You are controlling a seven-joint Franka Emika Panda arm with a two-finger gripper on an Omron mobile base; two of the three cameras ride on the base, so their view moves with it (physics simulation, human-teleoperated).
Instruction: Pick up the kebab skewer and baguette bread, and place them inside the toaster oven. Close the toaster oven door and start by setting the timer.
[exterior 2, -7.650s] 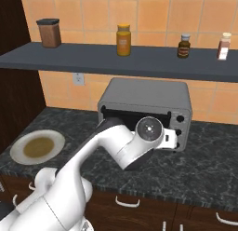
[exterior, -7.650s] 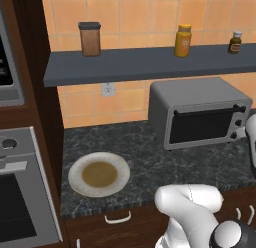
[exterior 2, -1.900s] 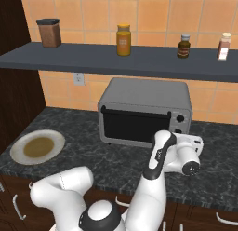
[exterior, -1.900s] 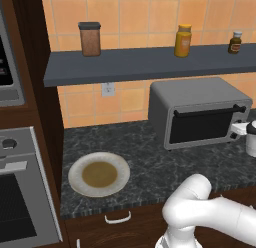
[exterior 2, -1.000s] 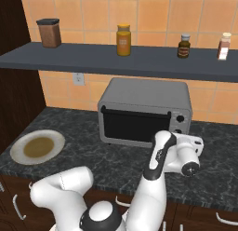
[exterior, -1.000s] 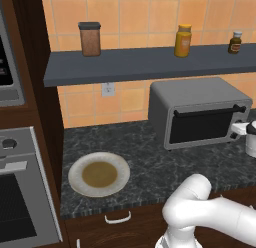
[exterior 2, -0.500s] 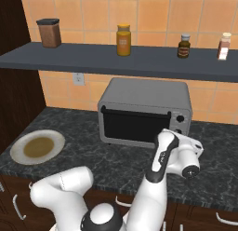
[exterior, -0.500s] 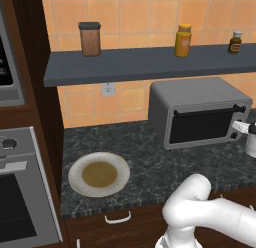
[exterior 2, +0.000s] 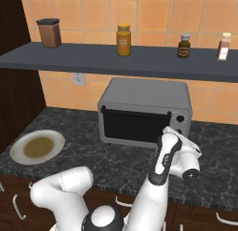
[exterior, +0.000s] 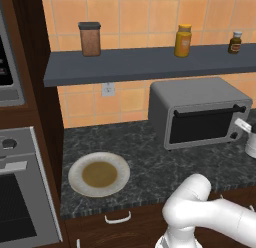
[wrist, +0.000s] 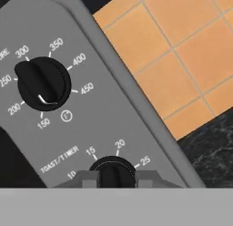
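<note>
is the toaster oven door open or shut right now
Shut. The dark glass door of the small grey metal toaster oven stands upright, flush with the box front, its black bar handle along the top edge, in both base views.

**Hidden, cropped and unreadable**

In the hand view the timer knob [wrist: 112,171] is cut along its lower half, and its printed dial runs out of sight below the low numbers. The temperature scale is clipped at the left edge. Behind the closed toaster oven door [exterior 2: 135,127] the dark glass gives no view of the inside. In the left base view the picture's right edge crops the robot's hand. The labels on the shelf jars [exterior 2: 123,39] are too small to read.
</note>
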